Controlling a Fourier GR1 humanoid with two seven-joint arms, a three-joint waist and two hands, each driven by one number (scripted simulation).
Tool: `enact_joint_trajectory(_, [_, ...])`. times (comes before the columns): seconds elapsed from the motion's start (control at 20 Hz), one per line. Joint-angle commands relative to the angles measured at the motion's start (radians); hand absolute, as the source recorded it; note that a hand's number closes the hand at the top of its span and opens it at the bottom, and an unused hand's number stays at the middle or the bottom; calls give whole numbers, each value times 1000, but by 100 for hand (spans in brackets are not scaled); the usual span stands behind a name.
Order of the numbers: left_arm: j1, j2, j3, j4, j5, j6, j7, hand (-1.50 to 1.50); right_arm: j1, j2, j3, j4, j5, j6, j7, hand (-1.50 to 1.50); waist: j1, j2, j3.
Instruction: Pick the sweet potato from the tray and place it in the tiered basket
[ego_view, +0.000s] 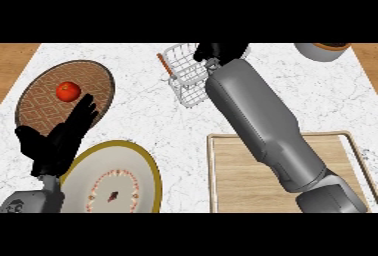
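Note:
The white wire tiered basket (186, 75) stands at the back middle of the counter. My right hand (218, 51) is over the basket's far right part, and its forearm stretches up from the lower right and covers that side. No sweet potato shows anywhere; the hand hides whatever lies under or inside it. The wooden tray (236, 175) at the lower right shows only bare wood beside the forearm. My left hand (63, 135) rests open at the left, fingers pointing up over the edge of a round mat.
A round brown patterned mat (44, 100) at the left carries a red tomato (68, 90). A white plate with a gold rim (114, 180) lies at the lower left. A bowl (325, 50) sits at the back right. A thin brown rod (163, 64) sticks up at the basket's left.

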Motion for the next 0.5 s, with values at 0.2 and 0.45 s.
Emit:
enact_joint_trajectory(0.2, [-37,15,22,-29,27,-21,50,0,-72,7,-55,178,12,-264,70,-150,14,2,0])
enact_joint_trajectory(0.45, [-30,-3,1,-65,16,-8,82,0,-129,7,-101,309,3,-328,23,-150,24,7,0])
